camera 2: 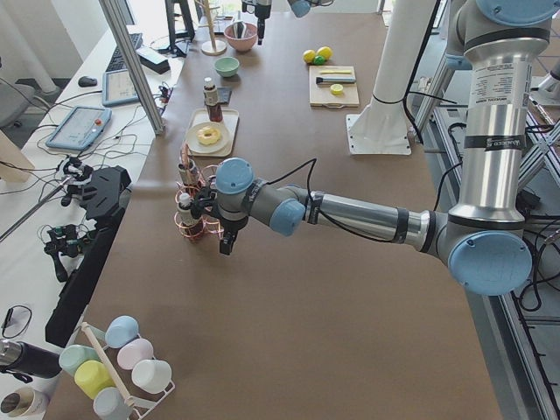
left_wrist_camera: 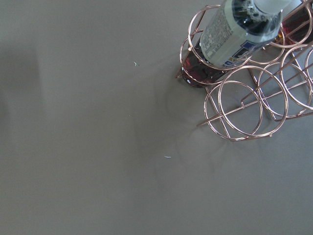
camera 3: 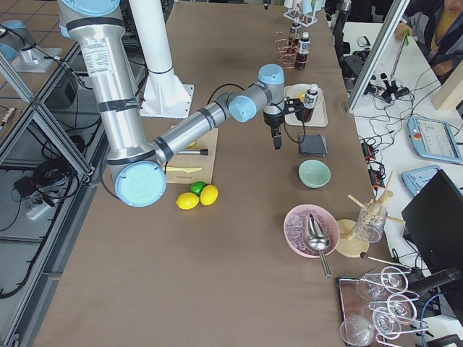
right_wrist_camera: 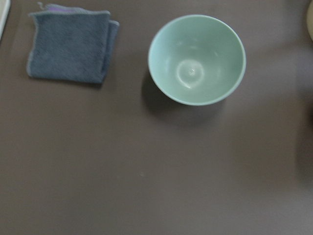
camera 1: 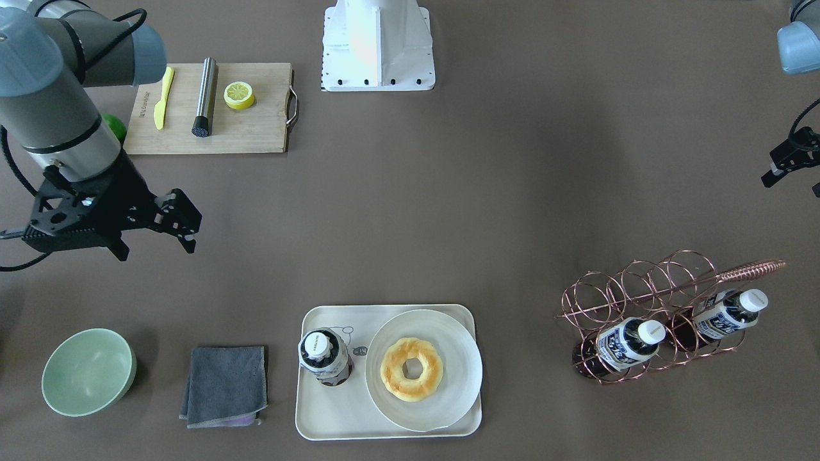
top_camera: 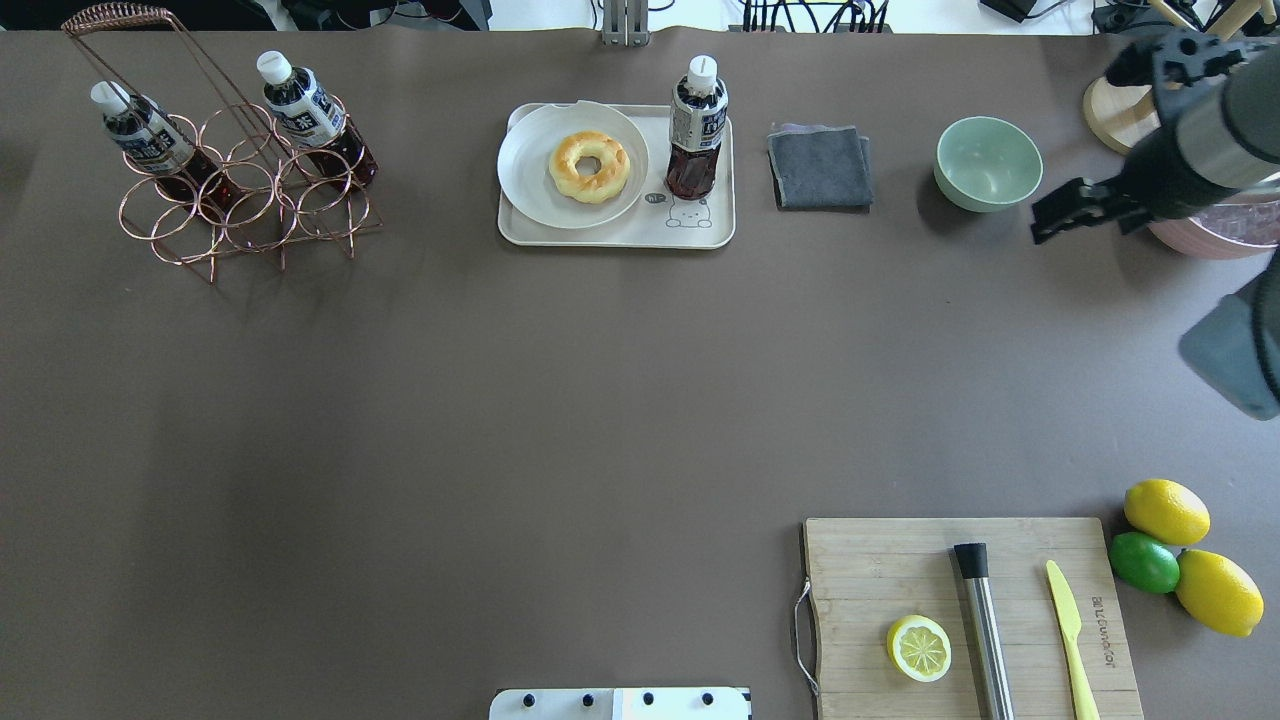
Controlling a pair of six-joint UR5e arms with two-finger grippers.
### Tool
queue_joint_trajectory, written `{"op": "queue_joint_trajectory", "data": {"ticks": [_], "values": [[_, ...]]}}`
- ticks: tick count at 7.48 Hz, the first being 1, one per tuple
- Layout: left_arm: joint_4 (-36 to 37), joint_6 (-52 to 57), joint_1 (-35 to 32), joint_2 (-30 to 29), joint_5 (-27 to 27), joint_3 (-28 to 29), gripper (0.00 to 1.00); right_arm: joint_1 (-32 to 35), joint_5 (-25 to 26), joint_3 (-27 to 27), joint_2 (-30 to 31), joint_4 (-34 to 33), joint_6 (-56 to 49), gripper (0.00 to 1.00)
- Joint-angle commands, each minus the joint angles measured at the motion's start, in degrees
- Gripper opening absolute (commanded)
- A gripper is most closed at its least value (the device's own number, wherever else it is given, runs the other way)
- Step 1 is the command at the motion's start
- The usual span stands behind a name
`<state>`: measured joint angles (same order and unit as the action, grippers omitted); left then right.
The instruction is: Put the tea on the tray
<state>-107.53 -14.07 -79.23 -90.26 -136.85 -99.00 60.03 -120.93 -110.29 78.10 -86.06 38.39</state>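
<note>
A tea bottle is standing upright on a cream tray, at the end nearest a folded grey cloth, just beside a white plate carrying a ring pastry. The right gripper is hovering well apart from the bottle, over bare table beyond the cloth, its fingers spread wide and gripping nothing. The left gripper is hanging near a copper wire rack; its fingers are spread wide.

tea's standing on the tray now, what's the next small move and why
Likely just lift the right pincer away out to the side and stop. The tea bottle stands upright on the tray beside the plate, with neither arm touching it. The right pincer looks open and empty, apart from it near the bowl.
</note>
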Motion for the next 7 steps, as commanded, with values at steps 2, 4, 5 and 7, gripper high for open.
{"op": "queue_joint_trajectory", "data": {"ticks": [2, 4, 5, 7], "values": [[7.42, 11.24, -6.02, -2.64, 1.40, 0.91, 0.97, 18.08, -12.05, 5.23, 13.99, -2.00, -34.01, 1.00], [11.35, 16.68, -7.24, -4.12, 0.88, 4.33, 0.97, 25.11, -12.57, 11.03, 14.53, -2.18, -47.65, 1.00], [14.68, 20.10, -8.82, -5.26, 0.97, 6.17, 0.97, 26.96, -12.49, 12.36, 14.71, -2.18, -49.71, 1.00], [15.77, 25.32, -13.30, -6.95, 0.88, 11.19, 0.97, 30.05, -11.62, 13.69, 16.02, -2.18, -53.76, 1.00]]}}
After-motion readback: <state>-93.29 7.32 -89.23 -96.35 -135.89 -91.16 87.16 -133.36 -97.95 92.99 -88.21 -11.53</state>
